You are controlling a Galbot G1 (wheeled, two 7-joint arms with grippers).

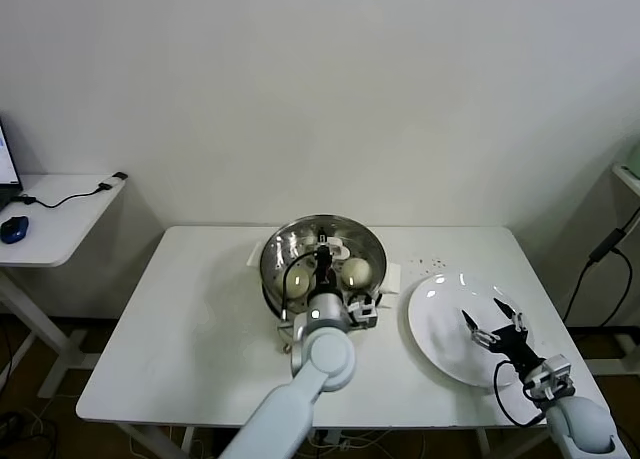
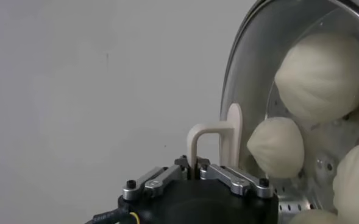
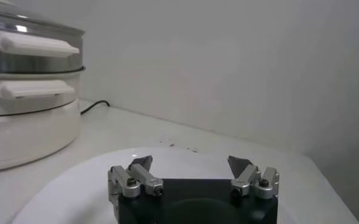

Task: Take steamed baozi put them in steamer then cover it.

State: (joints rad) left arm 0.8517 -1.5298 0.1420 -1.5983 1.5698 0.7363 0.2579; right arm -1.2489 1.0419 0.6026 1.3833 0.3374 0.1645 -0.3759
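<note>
While our left end effector (image 2: 193,172) reaches over the steamer (image 1: 322,261), clamped on the cover's (image 2: 270,67) white handle (image 2: 219,139), our right end effector (image 1: 494,324) hovers wide open over the white plate (image 1: 440,319) on the counter (image 1: 200,319). Steamed baozi (image 2: 320,70) sit beneath the glass; their count is partly hidden.

Soft even light; steamer (image 1: 322,261) glints, perhaps slightly hazy

Baozi (image 1: 356,270) lie in the steamer (image 1: 275,262), plate (image 1: 440,324) to its right.
</note>
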